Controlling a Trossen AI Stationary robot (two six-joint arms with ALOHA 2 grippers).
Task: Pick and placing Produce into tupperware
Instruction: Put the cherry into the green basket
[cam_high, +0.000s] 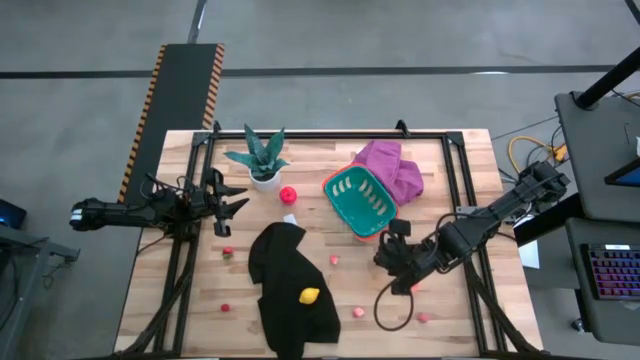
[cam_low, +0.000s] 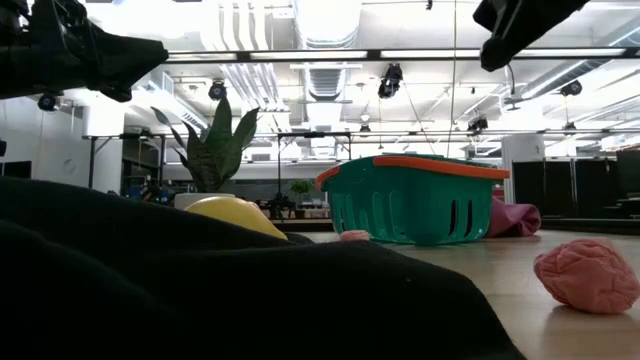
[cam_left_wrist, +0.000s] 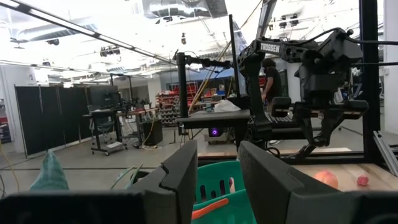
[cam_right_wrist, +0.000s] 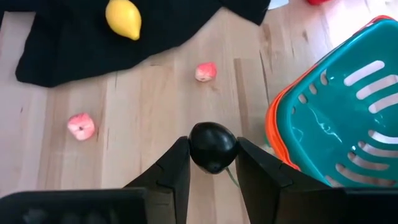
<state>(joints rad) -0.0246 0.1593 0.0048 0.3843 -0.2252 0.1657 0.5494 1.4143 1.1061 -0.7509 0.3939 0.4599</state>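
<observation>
At the desk's (cam_high: 200, 300) left edge our left hand (cam_high: 228, 200) waits with fingers spread and nothing in them. Our right hand (cam_right_wrist: 212, 163) pinches a dark round piece, perhaps a plum (cam_right_wrist: 212, 147), just beside the teal tupperware (cam_right_wrist: 348, 124). In the high view the tupperware sits just up-left of that hand, so we judge a short carry.

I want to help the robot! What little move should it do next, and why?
Probably carry the right gripper over the teal container. Its fingers pinch a dark round piece above bare wood, just beside the container's orange rim, and the container looks empty.
</observation>
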